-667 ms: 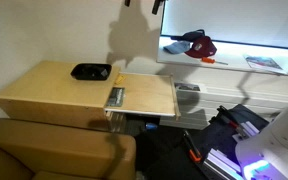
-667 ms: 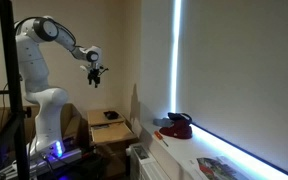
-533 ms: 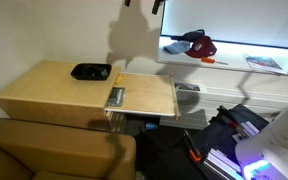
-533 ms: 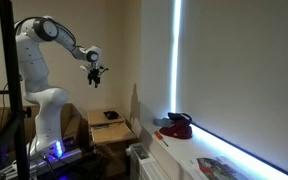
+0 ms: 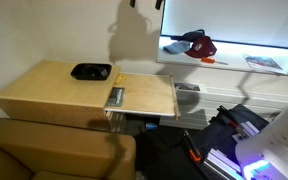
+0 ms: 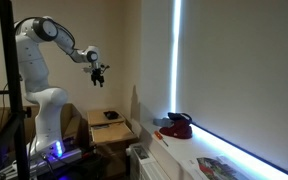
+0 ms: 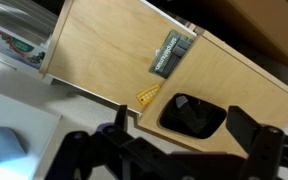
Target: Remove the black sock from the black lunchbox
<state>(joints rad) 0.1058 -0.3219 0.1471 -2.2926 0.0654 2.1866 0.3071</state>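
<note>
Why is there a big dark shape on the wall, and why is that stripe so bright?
In an exterior view the dark shape is likely a shadow cast on the wall; in an exterior view the stripe is window light, washed out white; in the wrist view the gripper is dark and blurry.

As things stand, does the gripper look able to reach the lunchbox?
Probably yes. The gripper hangs open high above the table, and the wrist view shows the lunchbox below it with nothing over it or in the way.
</note>
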